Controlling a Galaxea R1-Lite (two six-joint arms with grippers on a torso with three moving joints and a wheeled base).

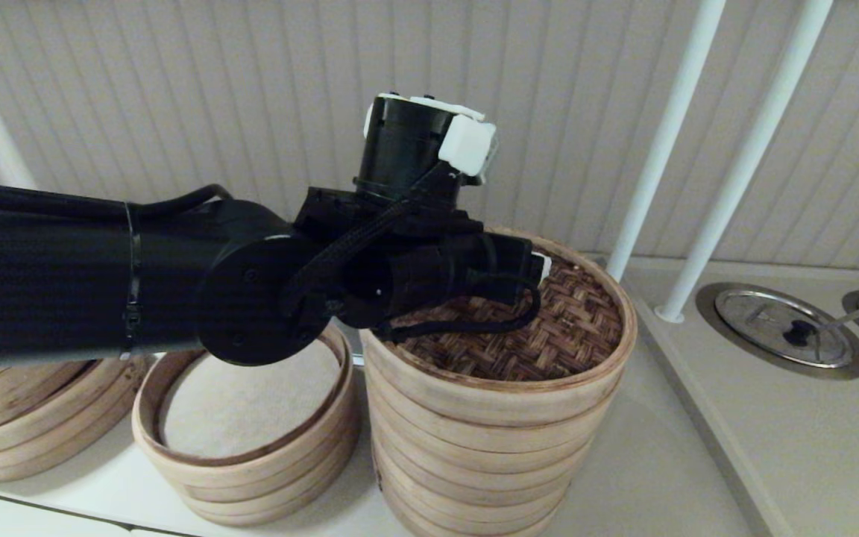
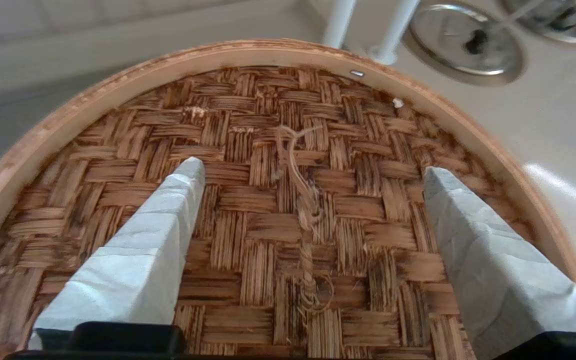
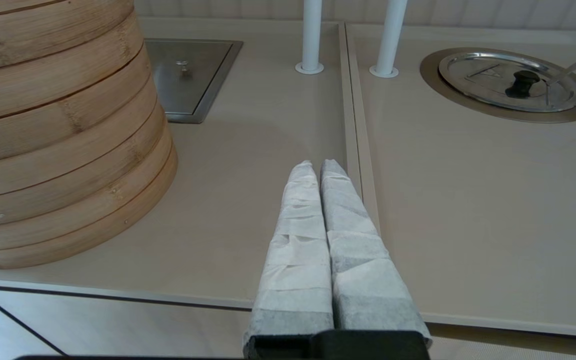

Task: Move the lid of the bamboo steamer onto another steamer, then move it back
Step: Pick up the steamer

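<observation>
Left gripper (image 2: 308,167) spread wide over the lid (image 2: 268,200), holding nothing, a frayed twine loop (image 2: 308,215) between its fingers (image 2: 143,250); the lid sits on the tall steamer (image 1: 489,440). Just left of it a shorter stack (image 1: 250,462) holds a white cloth liner (image 1: 250,410), a third stack (image 1: 27,432) beyond under the arm. Right gripper (image 3: 318,167) pressed shut, empty, low over the counter (image 3: 468,225) near two posts (image 3: 310,30) and a steel pot lid (image 3: 510,82).
</observation>
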